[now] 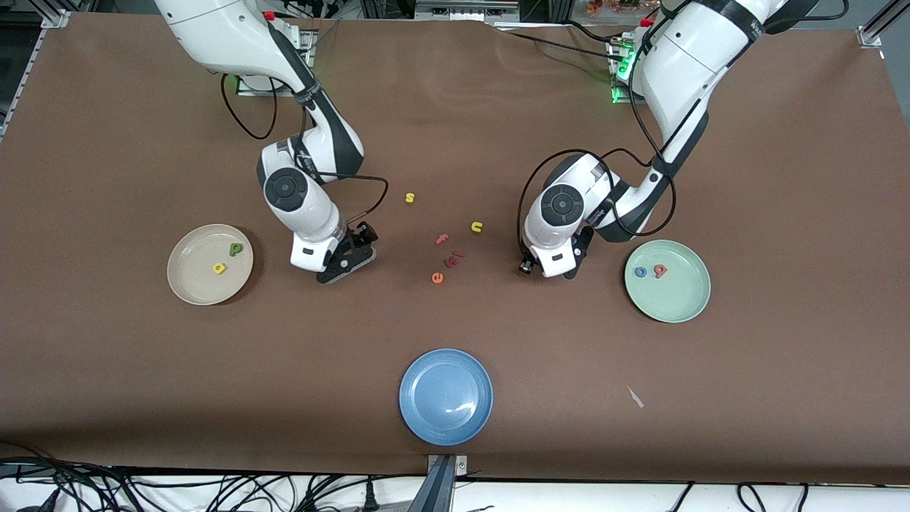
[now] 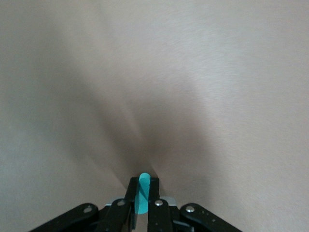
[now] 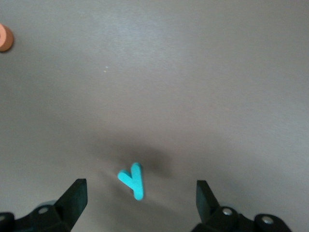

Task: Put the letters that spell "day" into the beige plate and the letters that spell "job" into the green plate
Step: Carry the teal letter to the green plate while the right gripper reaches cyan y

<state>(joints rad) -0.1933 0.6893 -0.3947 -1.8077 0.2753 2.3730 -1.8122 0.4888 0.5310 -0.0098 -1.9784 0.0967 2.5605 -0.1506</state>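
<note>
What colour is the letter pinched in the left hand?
Teal, seen best in the left wrist view.

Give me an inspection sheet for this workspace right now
Surface: brown table, white scrap.
Job's things: beige plate holds yellow "a", green "d"; green plate holds blue "o", red "b"; teal "y" on the table.
Clutter: blue plate; loose letters.
Grippers: left claw shut on teal letter; right claw open around "y".
Cables: black loops on the arms.
Surroundings: wires past the table edge.
</note>
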